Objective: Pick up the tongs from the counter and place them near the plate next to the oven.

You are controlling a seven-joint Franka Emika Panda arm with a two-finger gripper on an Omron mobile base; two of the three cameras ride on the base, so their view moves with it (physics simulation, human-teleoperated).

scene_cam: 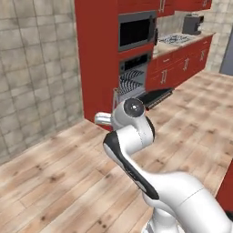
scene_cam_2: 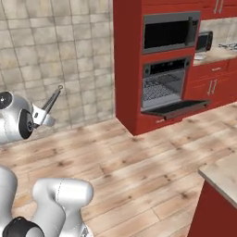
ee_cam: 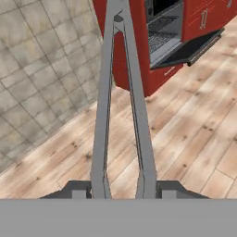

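Observation:
My gripper (ee_cam: 122,190) is shut on the tongs (ee_cam: 121,92), its fingertips pinching the open ends of the two grey arms. The arms run away from the hand and meet at the joined end at the top of the hand view. In the right base view the tongs (scene_cam_2: 53,102) stick up and to the right from the gripper (scene_cam_2: 43,116), held in the air over the wooden floor. A corner of the counter (scene_cam_2: 224,175), beige top on a red base, shows at the lower right. The plate is out of view.
Ahead stands a red cabinet column (scene_cam_2: 127,69) with built-in wall ovens; the lower one's door (scene_cam_2: 176,108) hangs open over the floor. A tiled wall (scene_cam_2: 55,51) lies to the left. A red kitchen run with a stovetop (scene_cam: 177,39) is farther right.

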